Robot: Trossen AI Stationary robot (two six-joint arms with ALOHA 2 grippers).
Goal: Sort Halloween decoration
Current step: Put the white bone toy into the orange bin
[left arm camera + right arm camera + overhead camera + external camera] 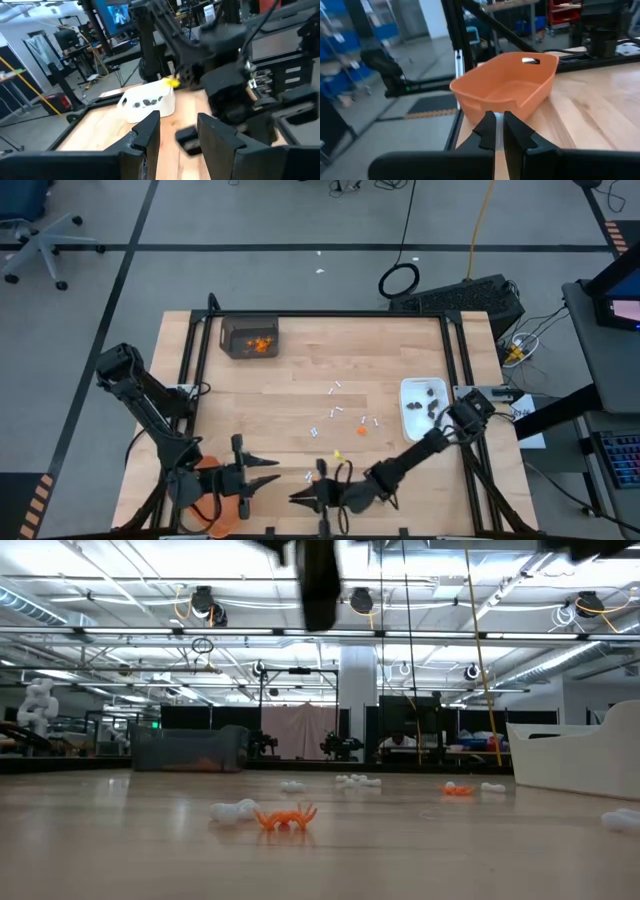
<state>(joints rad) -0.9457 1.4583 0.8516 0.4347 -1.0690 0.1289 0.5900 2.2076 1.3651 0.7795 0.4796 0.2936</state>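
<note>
A: While both arms are hovering at the lower edge, how are the tools standing?
B: Left tool (262, 478) is standing apart; right tool (300, 497) is pressing together, a white stick (495, 131) showing between its tips.
A: The decorations?
B: White sticks (335, 388) and orange bits (361, 431) are lying mid-tabletop (300, 380); dark bits (432, 392) in the white dish (408, 420), right.

pale wood table (300, 370), matt grain

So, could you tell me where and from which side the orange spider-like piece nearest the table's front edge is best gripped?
Probably from straight above, pinching the raised middle of the orange piece. In the low view it lies flat on the table with thin legs splayed sideways, offering little to hold. A white bit lies close on one side, so the fingers are best set across the other axis.
</note>
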